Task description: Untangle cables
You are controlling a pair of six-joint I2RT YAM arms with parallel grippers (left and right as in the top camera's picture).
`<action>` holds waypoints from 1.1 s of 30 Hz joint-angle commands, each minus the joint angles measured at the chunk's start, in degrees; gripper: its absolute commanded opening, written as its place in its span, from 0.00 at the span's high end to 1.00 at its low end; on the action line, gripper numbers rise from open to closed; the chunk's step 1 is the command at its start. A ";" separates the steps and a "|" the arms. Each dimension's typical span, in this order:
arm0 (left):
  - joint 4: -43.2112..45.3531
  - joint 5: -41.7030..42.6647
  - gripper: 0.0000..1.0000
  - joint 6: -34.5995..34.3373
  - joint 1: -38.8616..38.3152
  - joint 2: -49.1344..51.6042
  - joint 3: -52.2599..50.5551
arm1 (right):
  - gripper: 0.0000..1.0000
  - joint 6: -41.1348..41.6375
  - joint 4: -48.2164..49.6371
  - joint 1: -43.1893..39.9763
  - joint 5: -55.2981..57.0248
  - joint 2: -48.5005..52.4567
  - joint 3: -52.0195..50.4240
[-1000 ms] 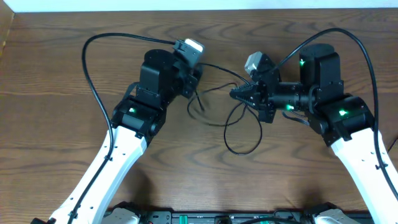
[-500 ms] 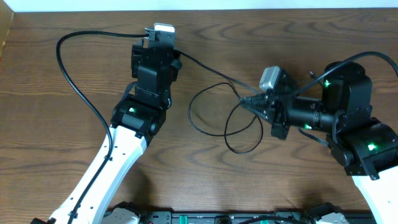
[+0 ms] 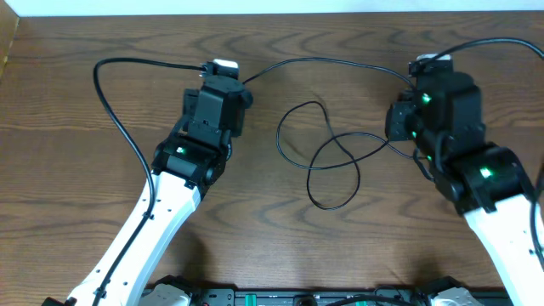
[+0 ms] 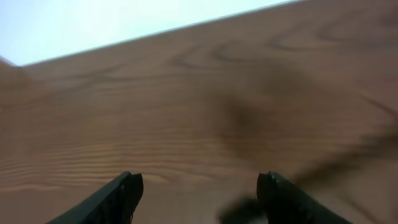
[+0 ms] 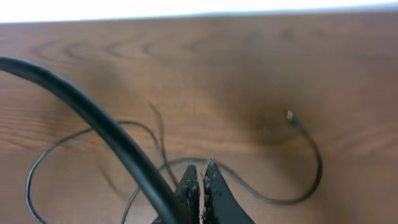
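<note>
**Thin cords lie looped between the two tools**

On the left, the left tool (image 4: 200,186) stands with its jaws apart and nothing clearly between them. A blurred dark streak beside one finger may be a cord, but we cannot be sure. From beside this tool, a strand of the cables (image 3: 316,104) runs in a high arc over the wooden surface (image 3: 85,195) toward the right. In the middle the cables lie in several loose loops that cross one another.

We judge these cords to be very light, soft and a little springy. They will follow any pull and slide easily on the wood, and a dragged loop could tighten into a knot. The better place to take hold is near a free end, such as the small plug end (image 5: 290,116), or on a single strand away from a crossing.

On the right, the right tool (image 5: 200,182) is clenched, and a strand passes across its fingers, not held at its tips. We see no container anywhere.
</note>
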 commanded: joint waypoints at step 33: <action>-18.29 40.28 0.35 15.08 0.15 0.22 0.02 | 0.69 7.26 1.29 0.72 -12.70 41.62 0.74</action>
